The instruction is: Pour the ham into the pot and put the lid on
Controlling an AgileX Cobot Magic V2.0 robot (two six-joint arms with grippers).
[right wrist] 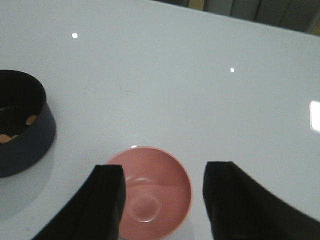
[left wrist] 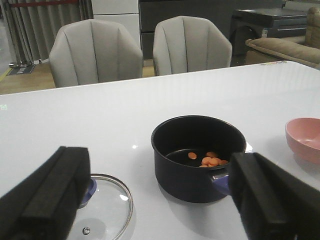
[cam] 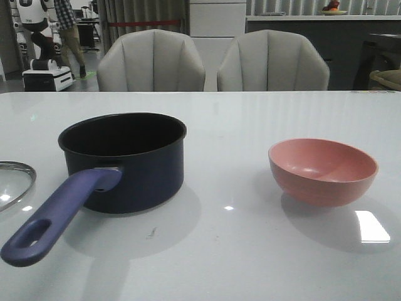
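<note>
No legible text or labels.

One dark navy round saucepan; one clear glass lid; one empty pink plastic bowl; about six orange ham chunks; two grey upholstered chairs.

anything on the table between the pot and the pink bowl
Nothing. In the front view the stretch of white table between the pot and the pink bowl is bare, showing only light reflections.
</note>
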